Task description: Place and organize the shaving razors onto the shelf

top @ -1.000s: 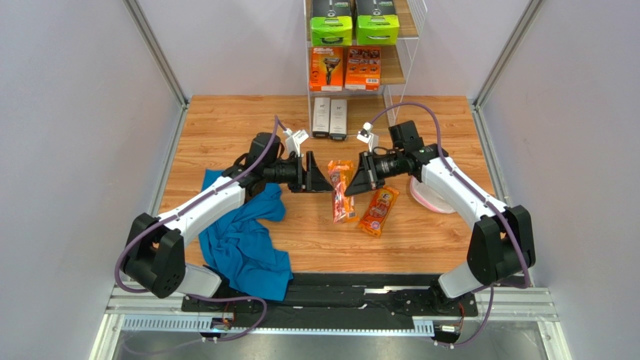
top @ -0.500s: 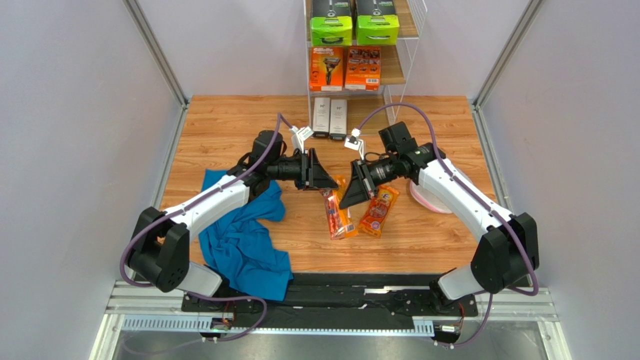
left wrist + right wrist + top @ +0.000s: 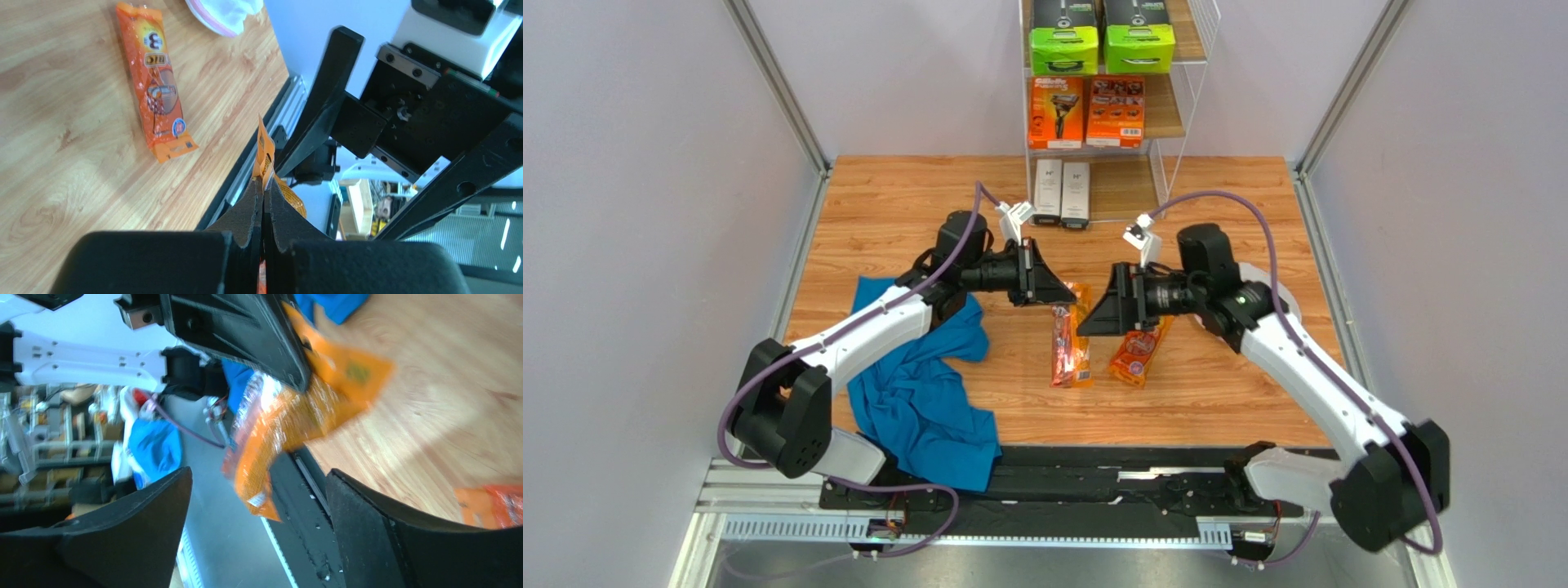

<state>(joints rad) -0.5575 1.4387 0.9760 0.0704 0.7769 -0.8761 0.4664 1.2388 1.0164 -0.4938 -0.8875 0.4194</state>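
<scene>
An orange blister pack of razors [image 3: 1069, 347] hangs over the table's middle, its top edge pinched in my left gripper [image 3: 1060, 298], which is shut on it; the left wrist view shows the orange edge [image 3: 264, 147] sticking out between the pressed pads. My right gripper [image 3: 1090, 324] stands open just to the right of the pack, touching nothing; in its wrist view the pack [image 3: 288, 425] dangles beyond the spread fingers [image 3: 417, 539]. A second orange pack [image 3: 1134, 353] lies flat on the table. The shelf [image 3: 1161, 116] holds black-and-green boxes [image 3: 1064, 47], orange boxes [image 3: 1055, 110] and slim white boxes [image 3: 1048, 190].
A crumpled blue cloth [image 3: 922, 392] lies at the front left under my left arm. A round white pink-rimmed item [image 3: 224, 12] sits on the right side of the table, hidden by my right arm in the top view. Grey walls flank the wooden table [image 3: 891, 196].
My right gripper opened and let go of the orange pack. My left gripper shut on the pack's top edge, so the pack now hangs from it.
</scene>
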